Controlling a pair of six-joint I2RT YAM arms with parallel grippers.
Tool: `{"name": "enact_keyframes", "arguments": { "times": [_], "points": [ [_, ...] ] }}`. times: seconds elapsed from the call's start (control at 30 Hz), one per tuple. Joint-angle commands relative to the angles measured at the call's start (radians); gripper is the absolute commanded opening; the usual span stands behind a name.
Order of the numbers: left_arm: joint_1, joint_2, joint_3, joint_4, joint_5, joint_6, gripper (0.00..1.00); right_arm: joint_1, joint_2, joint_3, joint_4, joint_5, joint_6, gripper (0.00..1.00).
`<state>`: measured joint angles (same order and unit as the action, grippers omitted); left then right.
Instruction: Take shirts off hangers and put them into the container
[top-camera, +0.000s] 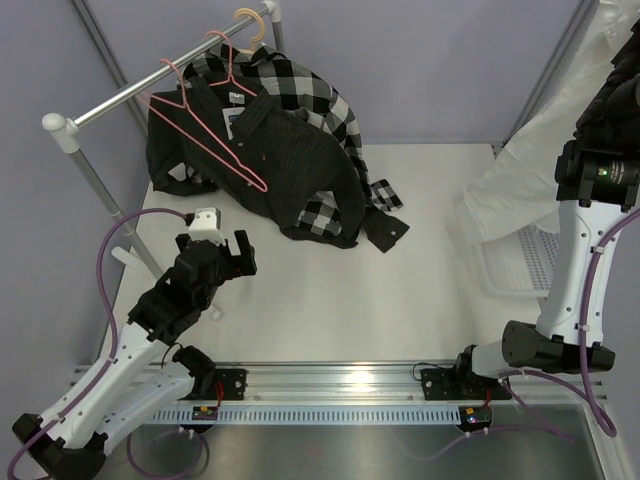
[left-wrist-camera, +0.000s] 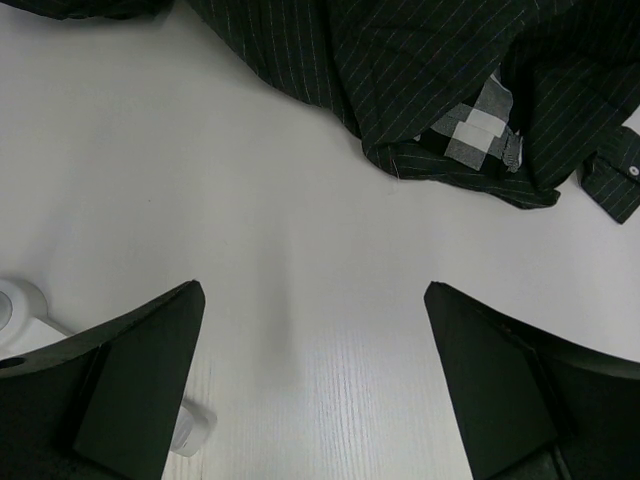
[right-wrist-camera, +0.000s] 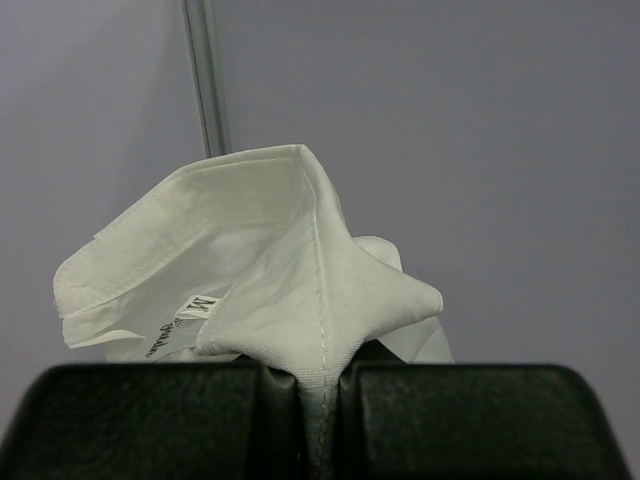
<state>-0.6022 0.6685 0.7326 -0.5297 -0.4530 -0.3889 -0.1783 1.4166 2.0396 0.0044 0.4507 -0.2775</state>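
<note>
While the right gripper (right-wrist-camera: 320, 390), jaws clamped on the white shirt (right-wrist-camera: 290, 270), holds it high at three o'clock above the container (top-camera: 525, 262), lowering and release look next; the left gripper (left-wrist-camera: 315, 370) hovers, jaws apart, at eight o'clock.

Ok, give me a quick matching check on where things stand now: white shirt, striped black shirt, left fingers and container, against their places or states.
1 white shirt
2 striped black shirt
3 left fingers
4 container

A open above bare table
B pinched between the right fingers
C right side, below the hanging white cloth
D heaped on the table, a pink hanger on top

Pairs: 1-B, 2-D, 3-A, 4-C
</note>
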Motion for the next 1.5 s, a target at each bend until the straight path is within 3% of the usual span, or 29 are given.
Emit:
{"name": "enact_keyframes", "arguments": {
  "times": [0.0,0.43,0.67,0.87,0.97,1.27,1.47],
  "points": [
    [0.001,0.005,0.002,0.028,-0.004,-0.001,0.99,-0.044,0.022,0.034,0.052,0.011,0.050,0.00],
    [0.002,0.029,-0.001,0.028,-0.006,-0.001,0.99,-0.109,0.081,0.169,0.055,-0.015,0.100,0.00],
    [0.002,0.026,0.001,0.027,-0.010,0.001,0.99,-0.109,0.076,0.110,0.081,-0.017,0.078,0.00],
    [0.002,0.019,0.002,0.027,-0.006,0.001,0.99,-0.109,-0.002,-0.163,0.146,-0.009,0.104,0.00],
    [0.002,0.011,0.002,0.028,-0.003,0.001,0.99,-0.109,-0.056,-0.397,0.187,0.005,0.147,0.00],
    [0.002,-0.006,0.004,0.028,0.008,0.001,0.99,-0.109,-0.162,-0.806,0.195,0.009,0.408,0.00],
    [0.002,-0.018,0.007,0.027,0.017,0.002,0.99,-0.109,-0.174,-0.926,-0.035,0.054,0.696,0.00]
  ]
}}
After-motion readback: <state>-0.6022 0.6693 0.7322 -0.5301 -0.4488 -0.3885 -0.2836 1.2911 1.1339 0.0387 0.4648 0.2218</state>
